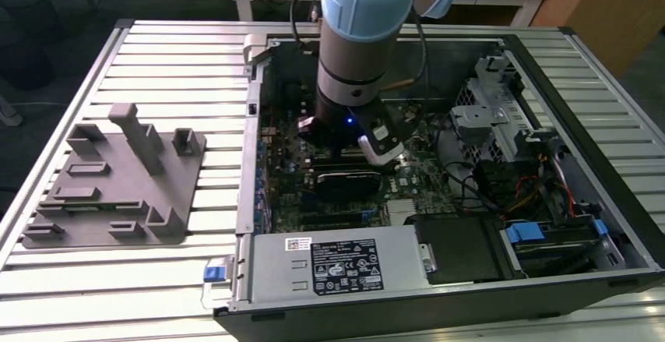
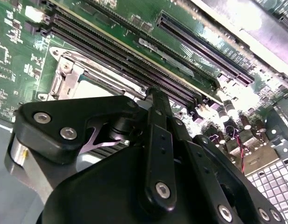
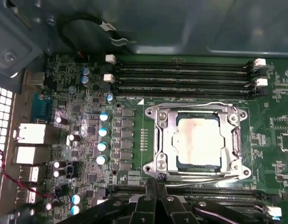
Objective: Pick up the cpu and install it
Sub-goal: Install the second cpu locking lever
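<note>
A slatted metal table (image 1: 167, 61) fills the exterior view, and an open computer case (image 1: 582, 108) takes up its centre and right. Left of the case, at mid-left of the frame, sits a grey fixture block (image 1: 109, 182). The arm (image 1: 359, 38) comes down from the top centre into the case, over the green motherboard (image 3: 130, 84).

In the first wrist view the socket (image 3: 197, 140) lies right of centre with its silver frame around the cpu (image 3: 198, 140), which sits flat inside it, pale top plate up. Dark memory slots (image 3: 181, 77) run across just above the socket.

The gripper (image 3: 155, 184) shows at the bottom centre of that view, its tips close together just beside the socket's lower edge. They seem to hold nothing, though the second wrist view is mostly blocked by the gripper's own black linkage.
</note>
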